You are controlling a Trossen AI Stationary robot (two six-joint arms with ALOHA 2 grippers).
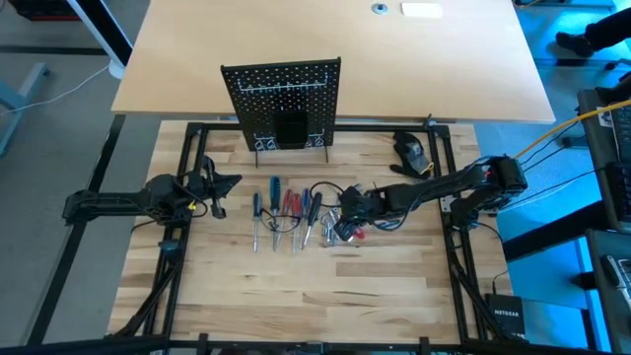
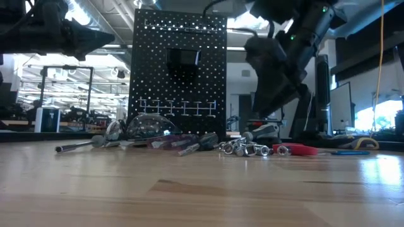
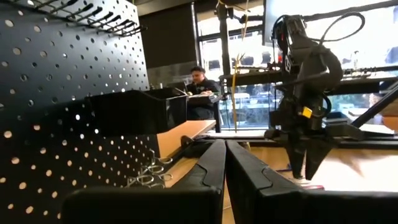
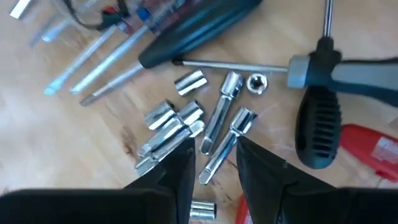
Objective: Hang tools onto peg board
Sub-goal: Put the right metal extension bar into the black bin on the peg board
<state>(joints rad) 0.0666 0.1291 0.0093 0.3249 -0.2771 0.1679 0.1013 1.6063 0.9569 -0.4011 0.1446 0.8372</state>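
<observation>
Above a silver socket bit (image 4: 219,124) amid the tools (image 1: 296,209) on the desk (image 1: 296,296), the right pincer (image 4: 214,158) stands apart and should centre, then close, while the left pincer (image 1: 219,194), shut, waits short of the board (image 1: 284,94).

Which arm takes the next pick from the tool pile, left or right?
Right, probably. The right tool hangs directly over the silver sockets, fingers parted above one socket extension. The left tool is shut and sits beside the peg board, away from the pile.
</observation>
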